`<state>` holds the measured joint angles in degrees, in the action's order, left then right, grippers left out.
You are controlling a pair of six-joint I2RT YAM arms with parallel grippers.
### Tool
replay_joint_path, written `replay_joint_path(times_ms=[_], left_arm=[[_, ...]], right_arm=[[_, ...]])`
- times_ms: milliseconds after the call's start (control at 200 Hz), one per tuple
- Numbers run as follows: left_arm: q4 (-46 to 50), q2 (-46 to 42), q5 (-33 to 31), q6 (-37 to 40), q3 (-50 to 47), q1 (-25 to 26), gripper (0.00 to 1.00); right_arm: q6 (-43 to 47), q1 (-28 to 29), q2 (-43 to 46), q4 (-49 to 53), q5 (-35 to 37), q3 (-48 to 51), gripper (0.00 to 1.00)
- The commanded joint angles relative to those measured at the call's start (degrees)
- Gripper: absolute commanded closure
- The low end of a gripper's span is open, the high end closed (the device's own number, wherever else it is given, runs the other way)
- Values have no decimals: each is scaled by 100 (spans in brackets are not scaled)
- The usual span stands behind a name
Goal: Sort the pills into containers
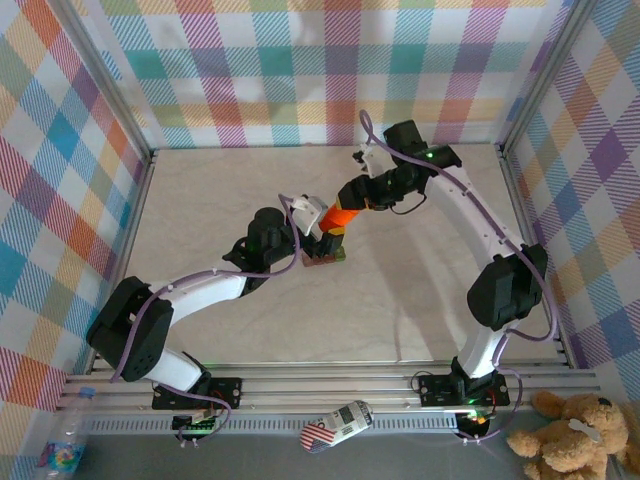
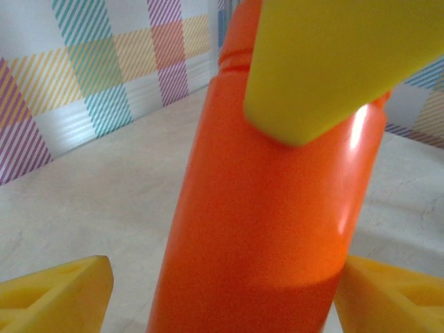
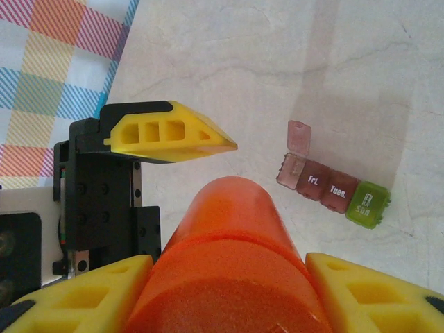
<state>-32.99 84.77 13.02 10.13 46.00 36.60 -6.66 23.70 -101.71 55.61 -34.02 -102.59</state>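
Right claw point(image 3: 229, 267): clenched on the upper end of the bottle point(image 3: 225, 222); both yellow fingers point(image 3: 374, 295) press against its sides.
Left claw point(image 2: 225, 274): released, with 2 fingers point(image 2: 55, 295) set either side of the bottle's lower body.
Left claw, gap: in the left wrist view, the finger on the left is clearly apart from the bottle. The finger on the right is just beside it; contact cannot be told.
Bottle: orange, cylindrical and tilted. In the top view it lies between the 2 claws over the middle of the table point(image 1: 200, 200).
Containers point(image 3: 334, 189): 1 strip of 4 joined compartments, lying flat on the table, apart from the bottle and both claws.
Containers, colour: 3 compartments dark red-brown, 1 end compartment green.
Containers, lids: the lid at the end opposite the green one stands raised; the other 3 lids are down.
Containers, labels: "Fri." and "Tues." on the 2 middle compartments; the green label reads "Sun".
Containers, contents: cannot tell.
Containers, place in the top view: near the left claw, on the side of the bottle's lower end nearer the arm bases.
Walls point(image 1: 60, 150): plaid panels on 3 sides of the table.
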Motion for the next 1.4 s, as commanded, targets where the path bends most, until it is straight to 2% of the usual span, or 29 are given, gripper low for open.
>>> replay_joint_path(times_ms=[0, 355, 715, 1070, 1395], left_arm=[[-257, -40, 201, -59, 155, -34, 21], [-99, 50, 307, -90, 185, -30, 22], [93, 30, 369, 3, 248, -30, 36], [266, 26, 228, -20, 155, -30, 31], [284, -55, 167, -21, 50, -39, 33]], right_arm=[[-68, 56, 111, -186, -384, 67, 68], [-178, 150, 78, -306, -465, 80, 69], [-207, 240, 13, -331, -382, 143, 69], [-222, 240, 28, -332, -283, 149, 69], [-195, 240, 40, -319, -170, 202, 69]])
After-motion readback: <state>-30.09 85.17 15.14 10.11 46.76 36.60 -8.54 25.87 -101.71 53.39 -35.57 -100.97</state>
